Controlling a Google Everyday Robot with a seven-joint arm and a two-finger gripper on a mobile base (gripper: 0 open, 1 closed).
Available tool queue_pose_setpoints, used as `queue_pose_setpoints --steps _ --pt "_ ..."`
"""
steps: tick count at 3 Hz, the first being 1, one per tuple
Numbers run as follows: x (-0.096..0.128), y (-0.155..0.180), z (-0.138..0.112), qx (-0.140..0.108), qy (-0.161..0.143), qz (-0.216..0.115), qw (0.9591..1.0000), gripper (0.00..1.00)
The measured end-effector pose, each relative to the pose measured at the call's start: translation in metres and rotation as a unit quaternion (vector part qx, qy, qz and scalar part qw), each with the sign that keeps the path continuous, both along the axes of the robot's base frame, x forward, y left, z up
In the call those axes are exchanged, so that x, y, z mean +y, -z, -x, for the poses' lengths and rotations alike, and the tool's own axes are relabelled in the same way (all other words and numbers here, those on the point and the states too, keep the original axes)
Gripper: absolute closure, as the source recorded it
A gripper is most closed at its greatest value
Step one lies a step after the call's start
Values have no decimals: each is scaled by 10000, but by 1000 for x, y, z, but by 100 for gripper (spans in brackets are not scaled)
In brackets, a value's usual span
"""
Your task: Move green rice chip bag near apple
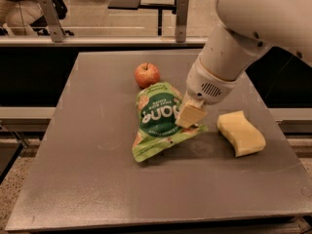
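While my arm [243, 38] reaches down from the upper right, my gripper [191, 116] sits low over the middle of the grey table [92, 179], opening at the right-hand edge of the green rice chip bag [157, 123]. One pale, beige finger [190, 115] lies across the top of the pouch, and its partner is hidden from me behind the bag. The bag lies slanted, its upper end pointing toward the far side of the table and its lower corner toward the near left. The white lettering on its dark-green centre reads upside down from this view. Its right side, where I am letting go of it, looks raised a little off the surface, with a shadow on the table beneath it. The apple [147, 75] stands upright on the table just beyond the bag's upper end, red-orange with its short stem up. The two are very close, though I cannot tell whether they touch. To my gripper's right, apart from the bag, a pale-yellow sponge [241, 133] with a wavy edge lies flat on the table. Beyond the far edge of the table runs a rail [97, 30] with two upright metal posts.
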State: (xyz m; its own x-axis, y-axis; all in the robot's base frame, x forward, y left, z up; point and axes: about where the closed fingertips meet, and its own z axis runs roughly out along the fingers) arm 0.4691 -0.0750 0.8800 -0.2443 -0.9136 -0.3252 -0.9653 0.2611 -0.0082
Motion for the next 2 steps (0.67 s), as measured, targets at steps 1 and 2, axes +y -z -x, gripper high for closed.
queue_pose_setpoints --steps 1,2 --pt "1 0 0 -6 -6 2 10000 9" --pt "2 0 1 -17 -19 7 10000 0"
